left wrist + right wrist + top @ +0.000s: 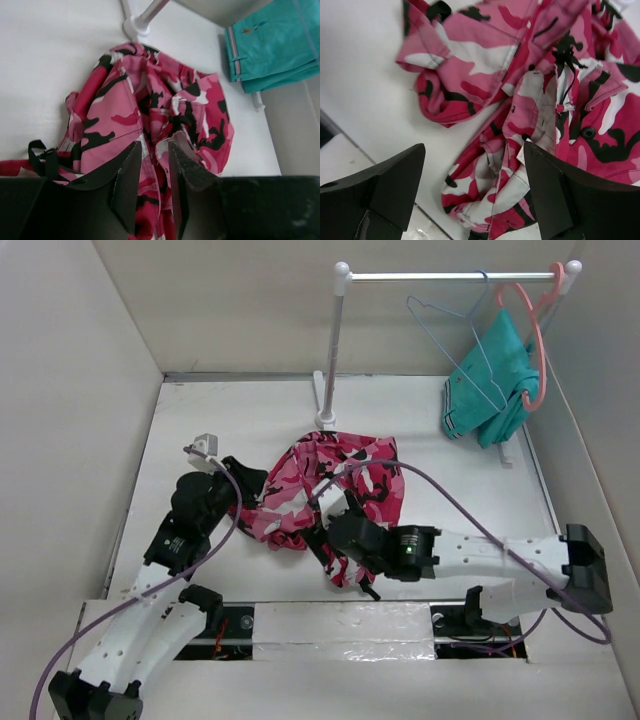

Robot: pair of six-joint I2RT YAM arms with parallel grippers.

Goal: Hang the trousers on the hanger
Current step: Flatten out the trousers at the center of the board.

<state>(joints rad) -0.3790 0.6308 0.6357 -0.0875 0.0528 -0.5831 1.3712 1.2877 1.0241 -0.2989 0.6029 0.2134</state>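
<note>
Pink camouflage trousers (pixel 300 485) lie bunched: left pincer (pixel 155 143) narrow over a fold, grip unclear, right pincer (pixel 474 147) released above, so best pinch one clean edge, not the bunch.

My left arm (pixel 150 635) rises from its base at the near left and bends forward, its black wrist angled to the right. At its tip my left end effector (pixel 243 483) points down and inward, its two dark fingers (pixel 127 180) drawn close together with only a slim gap between them. My right arm (pixel 500 555) lies low and stretched out to the left from its base at the near right. My right end effector (pixel 335 512) sits near my left one, its fingers (pixel 395 180) spread wide apart.
</note>
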